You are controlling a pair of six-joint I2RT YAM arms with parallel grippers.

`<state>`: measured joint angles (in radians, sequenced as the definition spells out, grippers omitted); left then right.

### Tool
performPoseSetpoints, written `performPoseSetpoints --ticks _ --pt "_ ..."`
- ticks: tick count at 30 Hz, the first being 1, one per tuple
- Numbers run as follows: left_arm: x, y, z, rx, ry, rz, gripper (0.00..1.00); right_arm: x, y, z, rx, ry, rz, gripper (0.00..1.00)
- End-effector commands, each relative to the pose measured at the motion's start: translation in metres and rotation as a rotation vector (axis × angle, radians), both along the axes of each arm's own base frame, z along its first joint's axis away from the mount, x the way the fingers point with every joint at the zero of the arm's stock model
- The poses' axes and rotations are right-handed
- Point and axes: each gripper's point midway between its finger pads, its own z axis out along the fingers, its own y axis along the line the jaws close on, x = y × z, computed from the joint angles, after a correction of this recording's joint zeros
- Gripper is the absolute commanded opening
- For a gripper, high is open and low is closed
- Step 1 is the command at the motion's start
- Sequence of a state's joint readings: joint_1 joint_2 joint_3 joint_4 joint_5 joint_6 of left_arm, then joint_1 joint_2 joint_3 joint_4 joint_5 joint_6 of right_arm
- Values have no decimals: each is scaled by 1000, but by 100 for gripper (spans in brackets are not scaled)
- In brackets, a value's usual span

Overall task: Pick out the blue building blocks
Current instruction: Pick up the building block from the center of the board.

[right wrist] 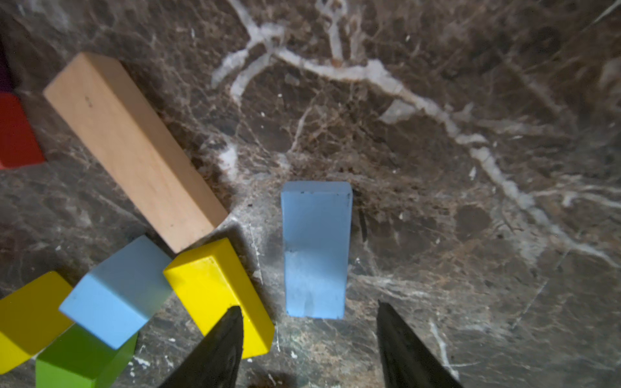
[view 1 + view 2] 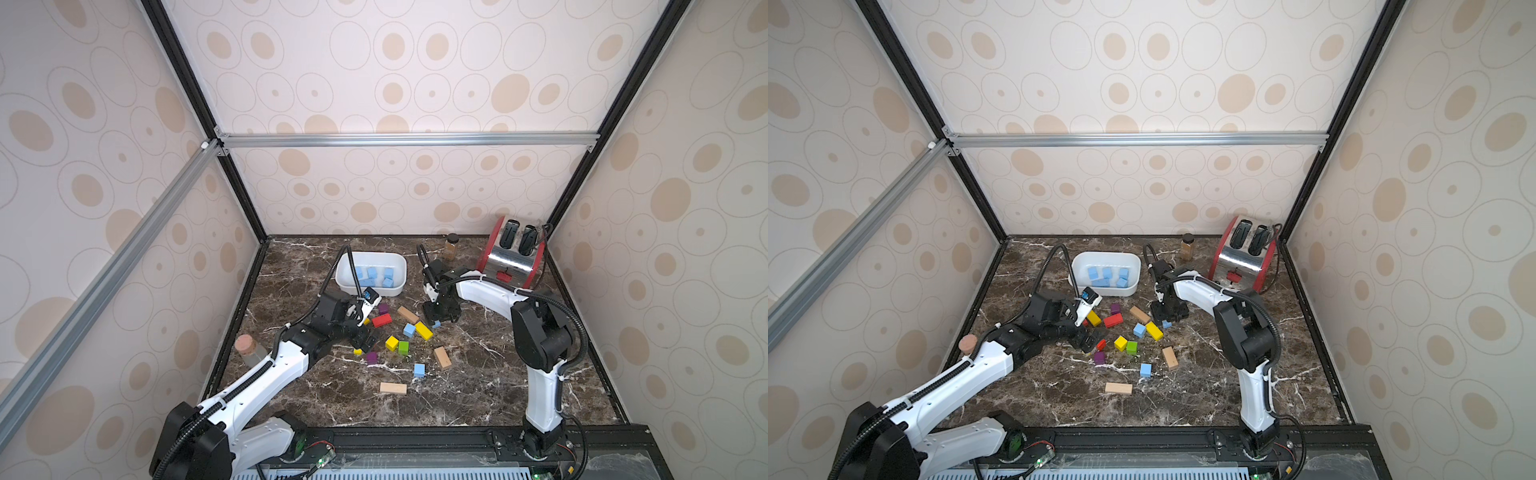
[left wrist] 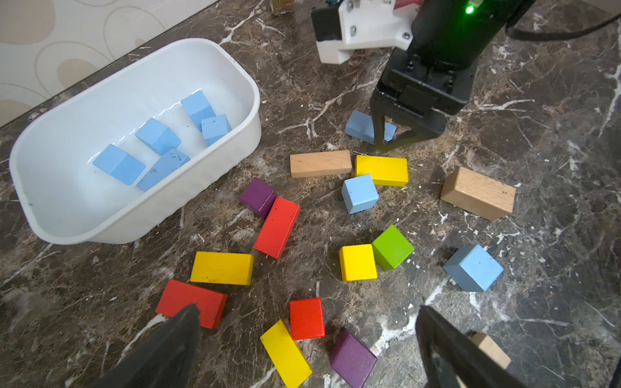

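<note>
Dark marble tabletop (image 2: 478,374), patterned walls around. Nearest me lies a matte sky-blue front cube (image 2: 419,370). Farther in, a second cube (image 2: 409,330) sits beside a yellow brick (image 2: 424,331). My left gripper (image 3: 308,306) hovers low over the mixed blocks, spread wide and empty. My right gripper (image 1: 309,305) points down, fingers part open and straddling a blue brick (image 1: 316,248) with gaps either side. Farthest, five blue blocks (image 2: 372,273) lie in the white tub (image 3: 188,195).
</note>
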<state>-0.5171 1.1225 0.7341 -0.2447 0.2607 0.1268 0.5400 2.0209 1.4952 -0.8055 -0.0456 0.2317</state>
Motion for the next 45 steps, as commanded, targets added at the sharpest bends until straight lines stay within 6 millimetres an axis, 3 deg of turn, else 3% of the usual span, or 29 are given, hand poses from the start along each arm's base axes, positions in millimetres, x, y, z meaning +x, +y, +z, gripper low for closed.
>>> performPoseSetpoints --ticks 1,9,25,36,43,45 --pt "5 -4 9 -13 -27 1 99 10 -1 -2 -13 -8 -16 62" --pt "5 -3 7 -5 -28 5 99 19 0 -13 -33 -14 -34 53" --pt "10 -5 9 -7 -34 3 99 16 -5 -31 -60 9 -65 35" --pt "9 -1 15 -9 -51 18 99 14 -1 -26 -24 -3 -73 22" --pt "8 0 24 -28 -75 33 99 13 2 -10 16 -31 -72 0" --pt "8 2 29 -40 -83 44 99 13 1 -5 22 -42 -73 0"
